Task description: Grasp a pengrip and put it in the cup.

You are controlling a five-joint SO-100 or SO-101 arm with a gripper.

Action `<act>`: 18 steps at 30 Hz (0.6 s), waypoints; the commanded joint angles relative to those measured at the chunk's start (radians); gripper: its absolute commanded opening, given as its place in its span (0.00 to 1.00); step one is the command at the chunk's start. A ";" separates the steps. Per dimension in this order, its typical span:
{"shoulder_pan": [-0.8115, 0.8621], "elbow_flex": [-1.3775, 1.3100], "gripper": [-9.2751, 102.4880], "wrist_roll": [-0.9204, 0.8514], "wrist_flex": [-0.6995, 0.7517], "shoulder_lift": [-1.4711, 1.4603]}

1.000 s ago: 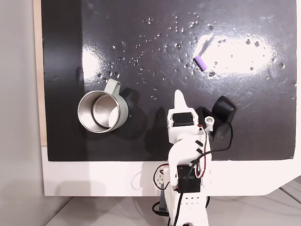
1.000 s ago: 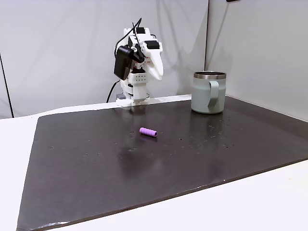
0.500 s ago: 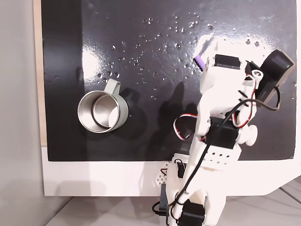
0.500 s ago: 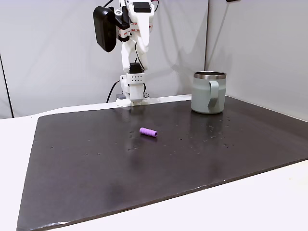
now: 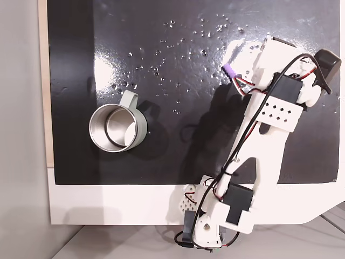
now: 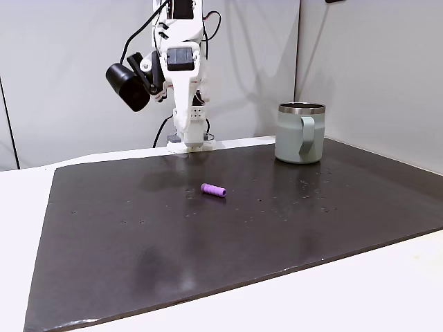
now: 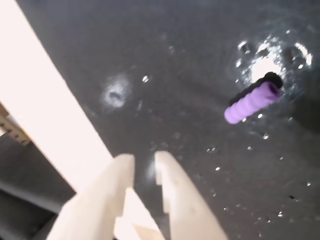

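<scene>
The pengrip [image 7: 251, 102] is a small purple ribbed tube lying on the black mat, up and to the right of my gripper [image 7: 144, 161] in the wrist view. My gripper hangs well above the mat, its two pale fingers nearly together with a thin slit and nothing between them. In both fixed views the pengrip [image 5: 229, 70] [image 6: 213, 189] lies alone, with the arm's wrist [image 5: 280, 81] just beside it from above. The cup [image 5: 141, 131] [image 6: 297, 135], grey-green with a steel inside, stands upright far from the pengrip.
The black mat [image 5: 161, 32] is dotted with white specks and glare. A white table border [image 5: 108, 202] runs along the mat's side away from the arm's base and shows as a pale strip [image 7: 45, 110] in the wrist view. The raised arm [image 6: 181, 62] stands at the mat's back edge.
The arm unfolded from its tucked pose by the base, rose, and swung out over the mat toward the pengrip. Pengrip and cup have not moved.
</scene>
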 commanded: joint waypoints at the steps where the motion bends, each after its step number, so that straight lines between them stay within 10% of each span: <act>1: 0.021 -0.109 0.08 0.006 0.009 -0.071; 18: -0.060 -0.207 0.24 0.058 0.150 -0.262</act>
